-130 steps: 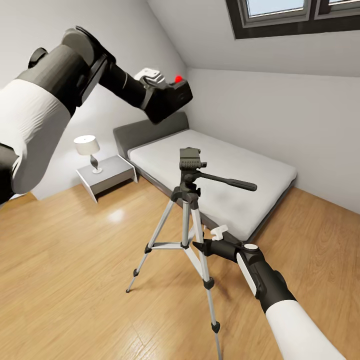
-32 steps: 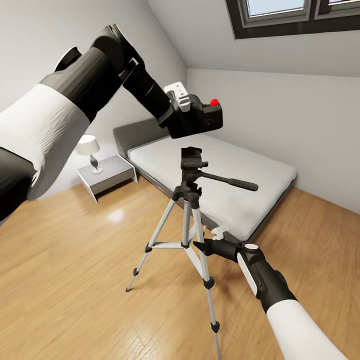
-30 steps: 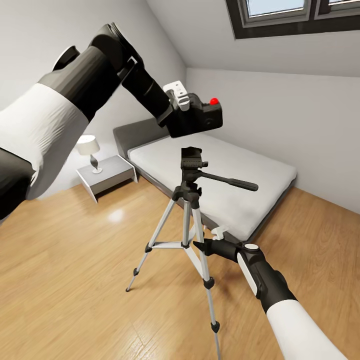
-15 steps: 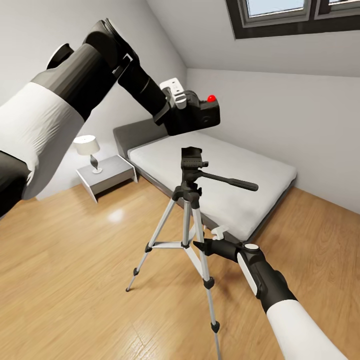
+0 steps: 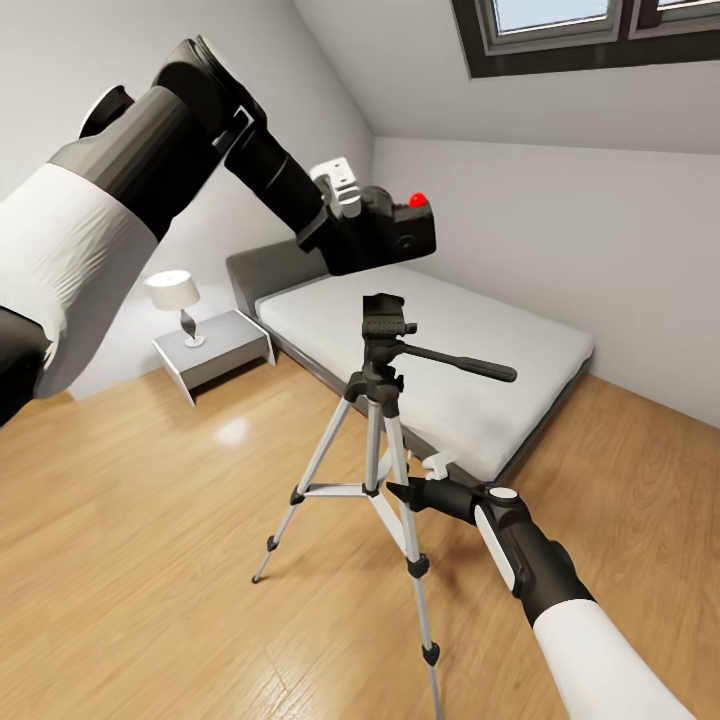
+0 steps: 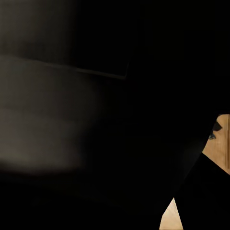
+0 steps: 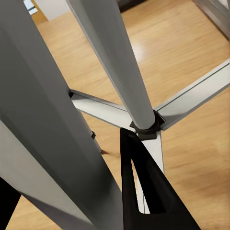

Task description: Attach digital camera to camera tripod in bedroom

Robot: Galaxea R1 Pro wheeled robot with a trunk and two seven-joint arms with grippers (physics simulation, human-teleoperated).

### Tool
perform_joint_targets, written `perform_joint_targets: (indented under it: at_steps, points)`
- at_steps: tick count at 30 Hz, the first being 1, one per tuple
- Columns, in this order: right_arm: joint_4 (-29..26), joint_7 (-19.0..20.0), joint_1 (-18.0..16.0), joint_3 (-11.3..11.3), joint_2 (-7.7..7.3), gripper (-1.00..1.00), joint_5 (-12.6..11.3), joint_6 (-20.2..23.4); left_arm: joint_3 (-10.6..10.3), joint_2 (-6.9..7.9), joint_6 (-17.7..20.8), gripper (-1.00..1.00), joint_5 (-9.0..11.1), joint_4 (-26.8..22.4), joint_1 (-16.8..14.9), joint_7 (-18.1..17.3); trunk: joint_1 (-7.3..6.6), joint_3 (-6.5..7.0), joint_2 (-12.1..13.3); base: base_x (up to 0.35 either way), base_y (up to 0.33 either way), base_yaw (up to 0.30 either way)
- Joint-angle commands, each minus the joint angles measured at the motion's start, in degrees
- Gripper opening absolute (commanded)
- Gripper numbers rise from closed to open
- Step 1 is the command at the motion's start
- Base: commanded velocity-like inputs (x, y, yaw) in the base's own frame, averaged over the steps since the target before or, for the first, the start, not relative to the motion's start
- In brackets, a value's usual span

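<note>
The digital camera (image 5: 388, 234), black with a red dot on top, hangs in the air just above and slightly behind the head of the camera tripod (image 5: 383, 320). My left gripper (image 5: 345, 215) is shut on the camera's rear side. In the left wrist view the camera's dark body (image 6: 120, 120) blocks nearly everything. The tripod stands on the wood floor with silver legs spread and its long black handle pointing right. My right gripper (image 5: 402, 492) is low on a front leg. In the right wrist view that tripod leg (image 7: 52, 129) lies between the fingers (image 7: 143, 191).
A grey low bed (image 5: 460, 350) with a white mattress stands behind the tripod. A white nightstand (image 5: 215, 352) with a small lamp (image 5: 175, 295) sits against the left wall. A dark-framed skylight (image 5: 590, 35) is in the sloped ceiling. Wood floor (image 5: 130, 560) spreads left of the tripod.
Over the last second my left arm has drawn the camera slightly down and to the left. Four seconds ago it was farther left and higher. Right arm and tripod are unmoved.
</note>
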Motion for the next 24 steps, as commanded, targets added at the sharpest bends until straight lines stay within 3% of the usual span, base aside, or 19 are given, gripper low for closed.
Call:
perform_joint_targets:
  at_steps: [1, 10, 24]
  points:
    - [0.09, 0.11, -0.03, -0.15, -0.01, -1.00, 2.21, 0.55, -0.02, 0.07, 0.56, -1.00, -0.42, -0.15, -0.07, -0.69, 0.04, -0.12, -0.09, 0.000, 0.000, 0.000]
    - [-0.05, 0.02, -0.04, -0.15, -0.01, -1.00, 2.38, 0.59, -0.04, 0.85, 0.55, -1.00, 0.21, -1.33, -0.07, -1.42, 0.04, -0.12, -0.09, 0.000, 0.000, 0.000]
    - [-0.20, 0.10, -0.04, -0.15, -0.01, -1.00, 2.57, 0.55, -0.06, 0.81, 0.67, -1.00, 0.58, -1.45, -0.07, -1.52, 0.04, -0.12, -0.09, 0.000, 0.000, 0.000]
